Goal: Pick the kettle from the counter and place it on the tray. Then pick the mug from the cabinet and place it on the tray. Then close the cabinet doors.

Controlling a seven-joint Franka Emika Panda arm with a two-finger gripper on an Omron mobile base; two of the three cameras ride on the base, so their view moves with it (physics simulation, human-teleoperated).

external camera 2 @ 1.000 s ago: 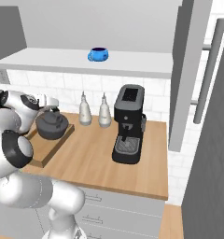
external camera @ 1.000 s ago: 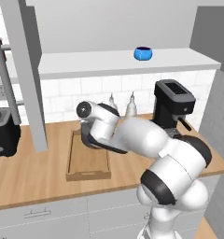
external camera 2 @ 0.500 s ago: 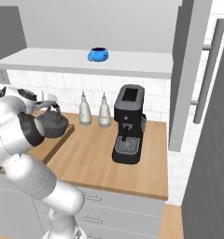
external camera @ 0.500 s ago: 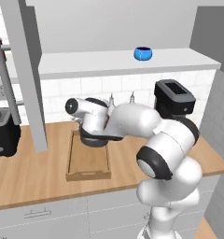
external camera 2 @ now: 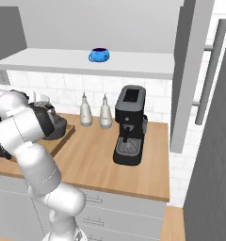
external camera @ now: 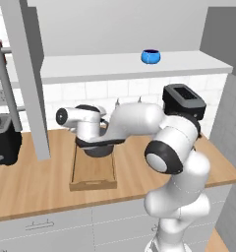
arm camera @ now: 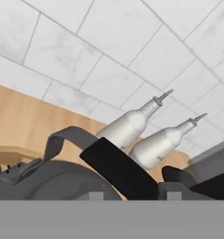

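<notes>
The dark grey kettle sits low over the far end of the wooden tray on the counter. I cannot tell whether its base touches the tray. My gripper reaches in from the side, shut on the arched handle, which runs in behind one dark finger. In the right base view my arm hides most of the kettle. The blue mug stands on the open cabinet's shelf, up and to the right of my hand.
A tall black coffee machine stands right of the tray. Two pale bottles are against the tiled wall behind the kettle. A cabinet door hangs open at left, another at right. A dark toaster sits far left.
The hand has turned its back end to the left and the elbow has swung up and across. The kettle has stayed at the tray's far end.
</notes>
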